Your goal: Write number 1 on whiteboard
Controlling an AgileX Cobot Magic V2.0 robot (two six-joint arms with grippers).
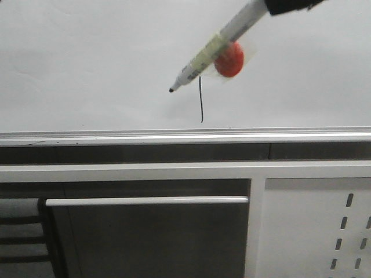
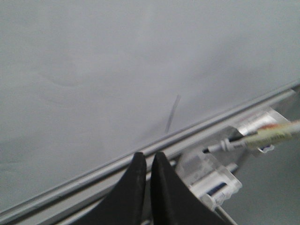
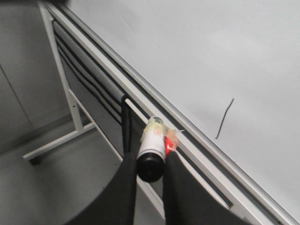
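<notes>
The whiteboard [image 1: 87,63] fills the upper half of the front view. The number 1 [image 1: 201,101] is a thin black vertical stroke just above the silver rail [image 1: 116,136]. My right gripper [image 1: 287,6] comes in from the top right, shut on a white marker pen [image 1: 217,43] with a red piece [image 1: 230,61] taped to it. The marker's black tip [image 1: 171,90] points down-left, left of the stroke's top. In the right wrist view the gripper [image 3: 150,159] grips the marker [image 3: 152,143], and the stroke [image 3: 224,119] shows. My left gripper [image 2: 146,157] is shut and empty below the rail; the stroke [image 2: 172,115] and the marker [image 2: 262,136] also show in that view.
A white frame bar [image 1: 127,171] and a white panel with slots [image 1: 342,231] lie below the rail. A dark chair back [image 1: 23,237] is at lower left. A clear plastic holder [image 2: 211,180] sits near the left fingers. The board's stand leg [image 3: 61,140] reaches the floor.
</notes>
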